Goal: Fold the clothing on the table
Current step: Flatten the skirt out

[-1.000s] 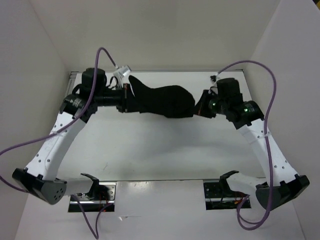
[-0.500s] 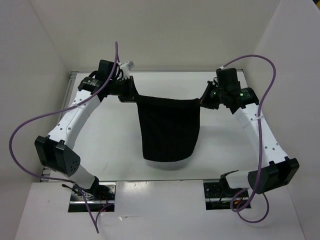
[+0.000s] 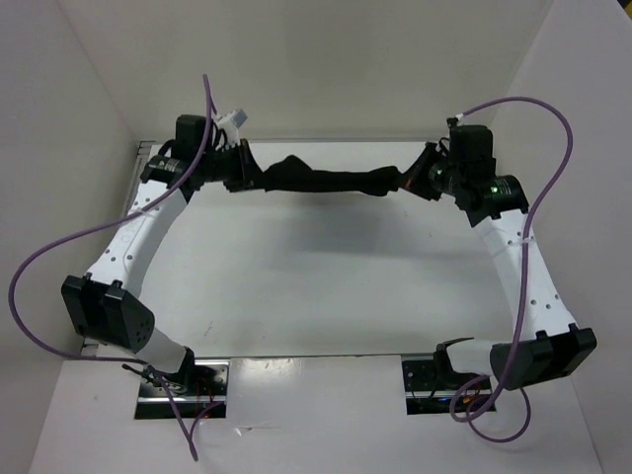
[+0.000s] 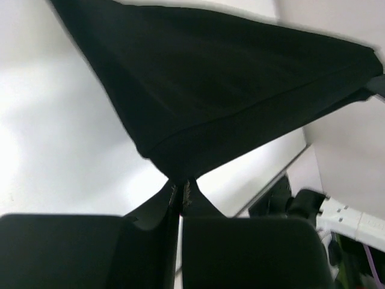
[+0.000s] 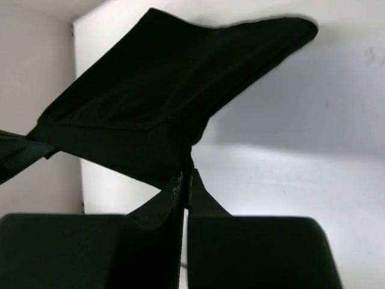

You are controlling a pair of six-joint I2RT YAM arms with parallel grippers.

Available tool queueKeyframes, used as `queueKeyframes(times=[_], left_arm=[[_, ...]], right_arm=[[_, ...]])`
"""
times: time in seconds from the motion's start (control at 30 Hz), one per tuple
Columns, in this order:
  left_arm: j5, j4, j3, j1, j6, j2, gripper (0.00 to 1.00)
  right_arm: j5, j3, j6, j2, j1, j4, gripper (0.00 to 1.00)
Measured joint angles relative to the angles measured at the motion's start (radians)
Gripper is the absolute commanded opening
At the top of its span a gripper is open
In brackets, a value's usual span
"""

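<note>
Left gripper (image 3: 243, 170) and right gripper (image 3: 409, 182) each pinch the floppy black fabric garment (image 3: 321, 178); the taut stretch risks a corner slipping.

The clothing (image 3: 326, 181) is matt black cloth; the table (image 3: 296, 276) is smooth matt white.

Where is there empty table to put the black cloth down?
The wide white middle of the table is bare, bordered by the stretched clothing at the far side, the left arm, the right arm and the near edge. It is crowded at the back, where the left gripper and right gripper pinch the clothing.
</note>
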Motion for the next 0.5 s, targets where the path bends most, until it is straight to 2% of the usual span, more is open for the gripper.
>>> queueKeyframes(times=[0.17,0.27,0.4,0.5], left_arm=[[0.012,0.032,-0.320,0.000,-0.029,-0.137,0.00],[0.011,0.018,-0.446,-0.014,-0.063,-0.264,0.00],[0.023,-0.007,-0.472,-0.037,-0.114,-0.477,0.00],[0.052,-0.021,-0.431,-0.046,-0.145,-0.600,0.00]], right_arm=[[-0.050,-0.225,0.003,-0.127,0.014,-0.003,0.00],[-0.057,-0.348,0.039,-0.244,0.079,-0.060,0.00],[-0.067,-0.360,0.103,-0.458,0.141,-0.165,0.00],[-0.092,-0.266,0.148,-0.575,0.150,-0.230,0.00]])
